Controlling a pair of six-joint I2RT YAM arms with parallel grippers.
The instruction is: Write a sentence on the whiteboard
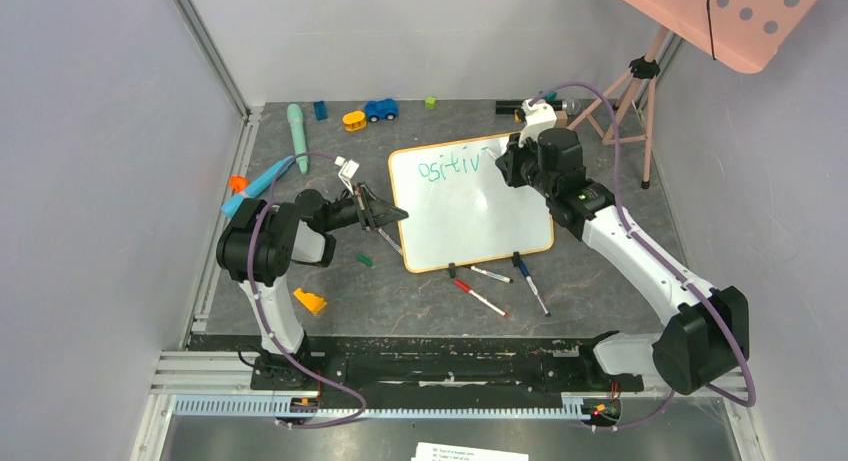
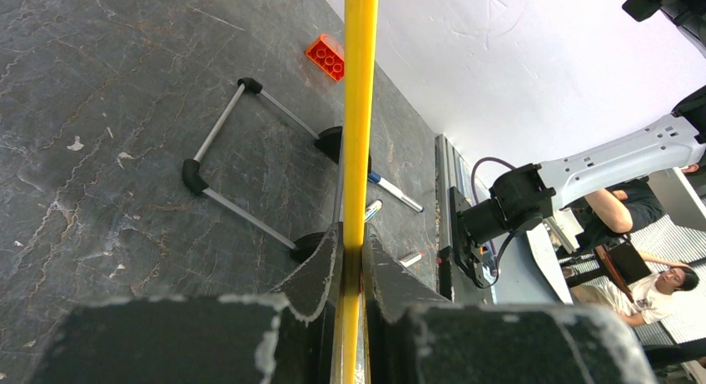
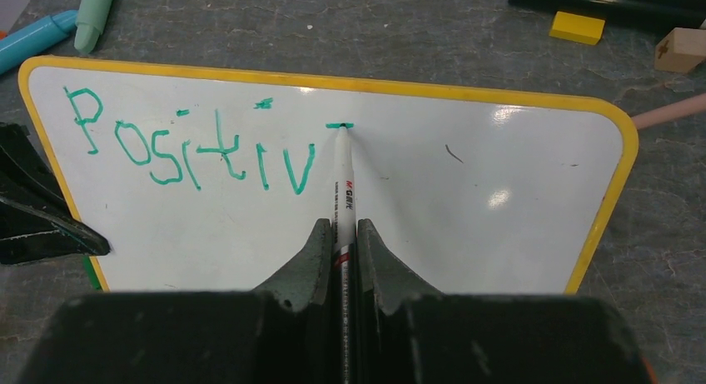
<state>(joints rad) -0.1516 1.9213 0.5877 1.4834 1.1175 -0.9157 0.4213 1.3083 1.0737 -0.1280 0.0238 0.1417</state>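
The whiteboard (image 1: 470, 206) with its yellow-orange frame stands tilted on the dark table; it also shows in the right wrist view (image 3: 499, 184). Teal letters "Positiv" (image 3: 191, 147) run along its top, with a short dash at the marker tip. My right gripper (image 3: 340, 226) is shut on a white marker (image 3: 342, 180), whose tip touches the board right of the "v". My left gripper (image 2: 350, 234) is shut on the board's yellow frame edge (image 2: 360, 109) at its left side, about midway up.
Loose markers (image 1: 495, 286) lie by the board's near edge, next to its black clip feet (image 1: 452, 271). Toys lie at the back: teal pen (image 1: 297, 131), blue car (image 1: 380, 109), yellow piece (image 1: 354, 120). An orange wedge (image 1: 309, 301) and a wooden easel (image 1: 625, 91) stand nearby.
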